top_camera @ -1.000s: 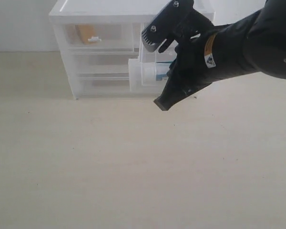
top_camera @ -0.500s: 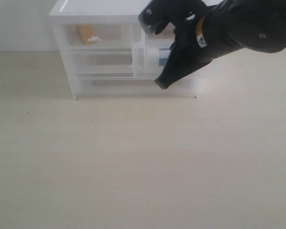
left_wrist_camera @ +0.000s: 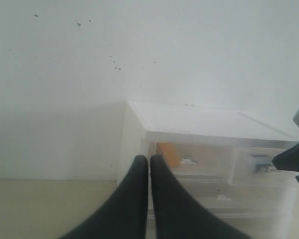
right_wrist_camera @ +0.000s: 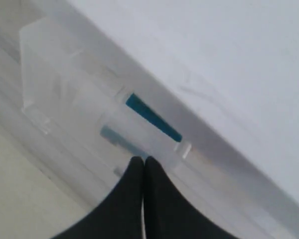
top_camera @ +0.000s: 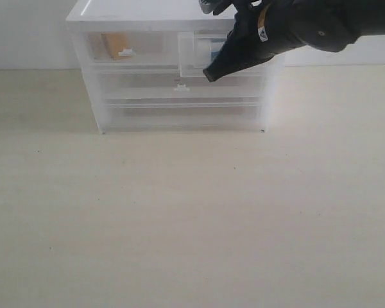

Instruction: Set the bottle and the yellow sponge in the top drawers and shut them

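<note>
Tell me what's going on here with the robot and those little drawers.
The right claw, shut, sits against the front of the top right drawer. That drawer has the bottle inside and looks a little short of fully closed. The sponge lies in the top left drawer, which is shut. The left claw, also shut, hangs off to the left of the drawers, touching nothing.

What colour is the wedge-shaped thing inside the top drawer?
Yellow-ochre. The yellow sponge shows best in the exterior view.
</note>
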`<state>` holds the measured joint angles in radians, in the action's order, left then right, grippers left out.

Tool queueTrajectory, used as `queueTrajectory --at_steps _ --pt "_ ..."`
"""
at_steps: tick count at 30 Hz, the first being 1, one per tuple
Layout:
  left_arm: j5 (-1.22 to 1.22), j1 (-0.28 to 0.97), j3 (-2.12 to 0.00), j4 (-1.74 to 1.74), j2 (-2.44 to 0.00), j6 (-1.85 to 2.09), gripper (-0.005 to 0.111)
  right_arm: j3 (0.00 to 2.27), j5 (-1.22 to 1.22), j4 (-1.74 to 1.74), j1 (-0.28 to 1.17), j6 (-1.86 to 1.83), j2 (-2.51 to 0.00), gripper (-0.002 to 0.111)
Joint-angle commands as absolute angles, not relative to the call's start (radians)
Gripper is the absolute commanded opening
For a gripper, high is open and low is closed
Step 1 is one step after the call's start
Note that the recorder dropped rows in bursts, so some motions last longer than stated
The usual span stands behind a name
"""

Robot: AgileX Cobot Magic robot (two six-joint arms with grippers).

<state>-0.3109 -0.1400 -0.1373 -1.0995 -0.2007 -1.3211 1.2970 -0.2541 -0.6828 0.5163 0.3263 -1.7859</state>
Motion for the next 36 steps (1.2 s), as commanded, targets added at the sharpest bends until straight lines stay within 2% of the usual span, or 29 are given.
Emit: queueTrajectory --at_steps 1,6,10,18,21,27,32,33,36 --pt "-0.313 -0.142 -0.133 -1.097 -0.195 -1.313 0.004 1.370 -0.225 -0.706 0.508 0.373 -1.848 0.000" --pt "-0.315 -0.142 -0.133 -1.097 -0.195 -1.312 0.004 1.365 -0.331 -0.702 0.508 0.462 -1.808 0.000" --pt "-0.315 -0.142 -0.133 -1.097 -0.195 -1.312 0.004 1.233 -0.334 -0.705 0.508 0.444 -1.645 0.000" --pt "-0.315 -0.142 -0.133 -1.097 -0.195 -1.312 0.004 0.645 0.188 -0.687 0.508 0.611 -1.110 0.000" --pt "-0.315 -0.142 -0.133 -1.097 -0.195 -1.312 0.004 0.448 0.277 -0.659 0.508 0.620 -0.924 0.000" --pt "-0.317 -0.142 -0.133 -1.097 -0.195 -1.312 0.004 0.168 0.284 -0.675 0.508 0.651 -0.562 0.000" --pt "-0.320 -0.142 -0.133 -1.097 -0.195 -1.312 0.004 0.000 0.301 -0.150 0.508 0.348 -0.340 0.000" --pt "-0.322 -0.142 -0.133 -1.097 -0.195 -1.312 0.004 0.000 0.158 -0.083 0.508 0.213 -0.280 0.000" --pt "-0.322 -0.142 -0.133 -1.097 -0.195 -1.312 0.004 0.000 0.047 -0.042 0.508 0.121 -0.232 0.000"
